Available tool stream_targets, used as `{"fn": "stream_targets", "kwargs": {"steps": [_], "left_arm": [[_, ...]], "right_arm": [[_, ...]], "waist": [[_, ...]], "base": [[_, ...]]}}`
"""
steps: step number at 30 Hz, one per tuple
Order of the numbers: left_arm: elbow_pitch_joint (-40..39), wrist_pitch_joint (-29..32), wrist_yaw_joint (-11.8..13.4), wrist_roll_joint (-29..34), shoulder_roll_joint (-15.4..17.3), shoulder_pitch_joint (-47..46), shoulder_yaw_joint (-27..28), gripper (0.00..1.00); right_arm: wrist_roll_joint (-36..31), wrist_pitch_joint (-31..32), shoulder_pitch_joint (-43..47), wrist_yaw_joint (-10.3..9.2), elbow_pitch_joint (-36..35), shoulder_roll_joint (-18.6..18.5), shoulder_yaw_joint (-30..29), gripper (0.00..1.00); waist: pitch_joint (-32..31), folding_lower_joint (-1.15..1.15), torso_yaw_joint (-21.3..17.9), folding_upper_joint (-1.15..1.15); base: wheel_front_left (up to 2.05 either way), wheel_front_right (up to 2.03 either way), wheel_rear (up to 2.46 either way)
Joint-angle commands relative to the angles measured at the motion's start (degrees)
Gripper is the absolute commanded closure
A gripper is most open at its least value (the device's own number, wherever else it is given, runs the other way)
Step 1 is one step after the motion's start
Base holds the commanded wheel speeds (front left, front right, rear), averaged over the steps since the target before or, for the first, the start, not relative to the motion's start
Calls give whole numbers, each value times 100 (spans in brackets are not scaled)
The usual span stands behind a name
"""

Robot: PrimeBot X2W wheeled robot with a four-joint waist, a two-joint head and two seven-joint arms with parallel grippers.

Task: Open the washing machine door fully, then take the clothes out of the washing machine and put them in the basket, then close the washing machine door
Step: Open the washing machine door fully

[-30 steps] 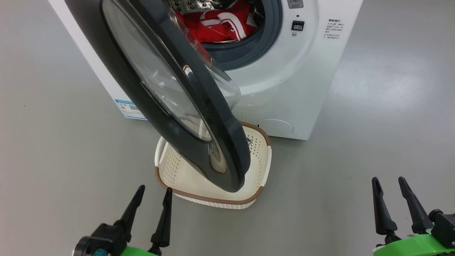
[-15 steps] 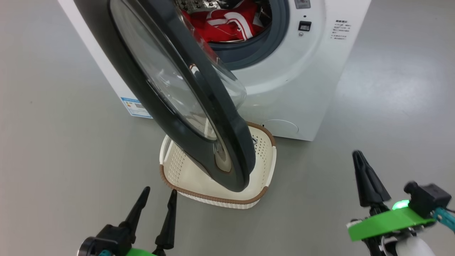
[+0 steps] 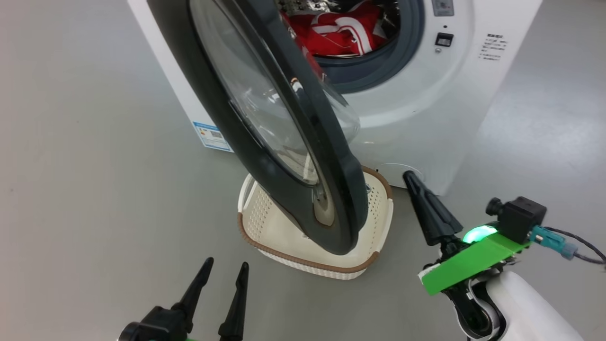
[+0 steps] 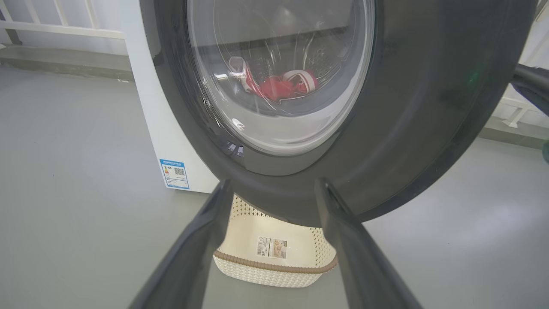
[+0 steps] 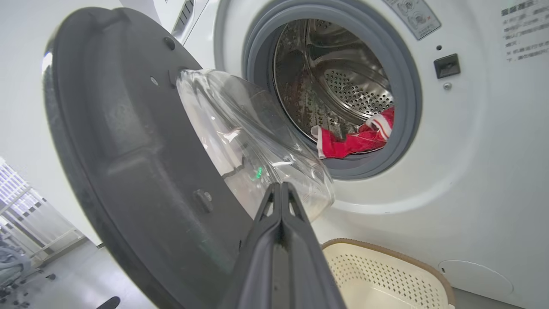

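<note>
A washing machine door [image 3: 265,109], black-rimmed with bulging glass, stands half open at centre. Red clothes [image 3: 345,35] lie in the drum at one o'clock. The cream basket [image 3: 303,258] sits at six, under the door's lower edge. The right gripper [image 3: 411,182], fingers pressed together and empty, is at four. The left gripper [image 3: 226,263], spread and empty, is at seven. A push against the curved glass could probably slip off.

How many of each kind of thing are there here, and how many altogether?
washing machine: 1
washing machine door: 1
red clothes: 1
basket: 1
robot grippers: 2, the left gripper and the right gripper
Total: 6
</note>
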Motion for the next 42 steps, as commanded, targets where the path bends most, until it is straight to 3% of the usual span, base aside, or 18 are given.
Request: {"fn": "stream_targets", "kwargs": {"steps": [1,12,21,31,42], "left_arm": [[-147,-70,52,-30,43,-34,157,0],[-217,-70,113,-126,43,-31,-52,0],[-259,-70,155,-145,43,27,-150,0],[-273,-70,208,-147,43,119,-121,0],[-523,-70,411,-177,43,339,211,0]], "right_arm": [[144,-37,-200,37,-110,-38,187,100],[2135,146,-1008,37,-112,-826,1634,100],[2948,193,-1290,37,-345,-1234,2508,100],[3259,117,-1453,37,-440,-1249,3229,100],[3476,70,-2000,37,-252,-861,3942,100]], "waist": [[2,0,79,0],[28,0,323,0],[-73,0,547,0],[-255,0,939,0],[-269,0,1157,0]], "base": [[0,0,0],[0,0,0],[0,0,0],[0,0,0],[0,0,0]]}}
